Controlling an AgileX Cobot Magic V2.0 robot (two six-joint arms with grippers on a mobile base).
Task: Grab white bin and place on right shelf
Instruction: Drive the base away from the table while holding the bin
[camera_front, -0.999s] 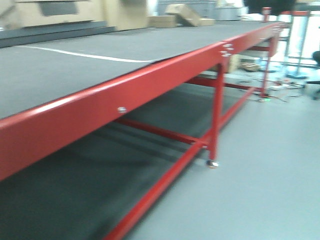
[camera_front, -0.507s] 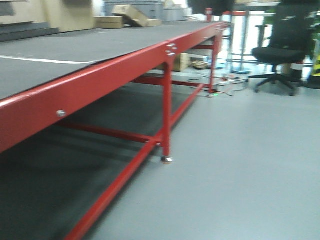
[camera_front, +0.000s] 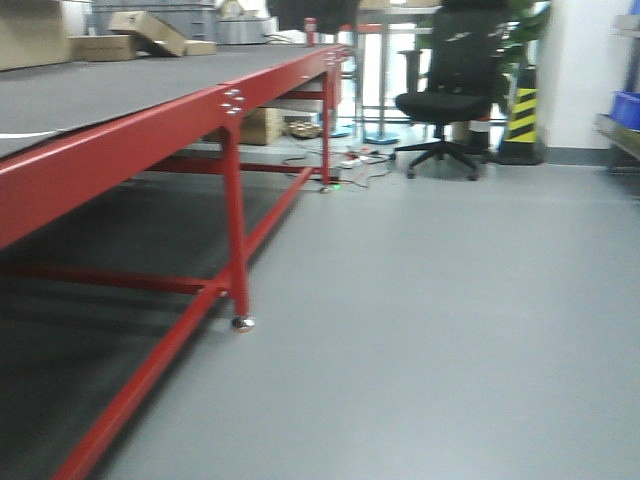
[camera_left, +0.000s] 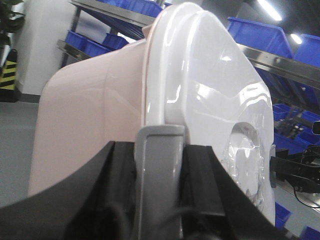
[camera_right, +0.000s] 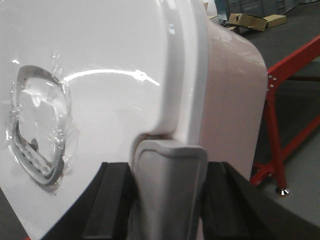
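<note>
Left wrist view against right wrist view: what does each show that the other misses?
Only the left wrist view shows steel shelving holding blue crates. Only the right wrist view shows the red-framed table with cardboard boxes on it. Both show the white bin close up, its lid rim gripped: by the left gripper in one, the right gripper in the other.

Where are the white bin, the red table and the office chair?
white bin (camera_left: 95, 115): left wrist view, pinkish side wall.
red table (camera_front: 120, 150): front view, front rail.
office chair (camera_front: 445, 103): front view, seat.
</note>
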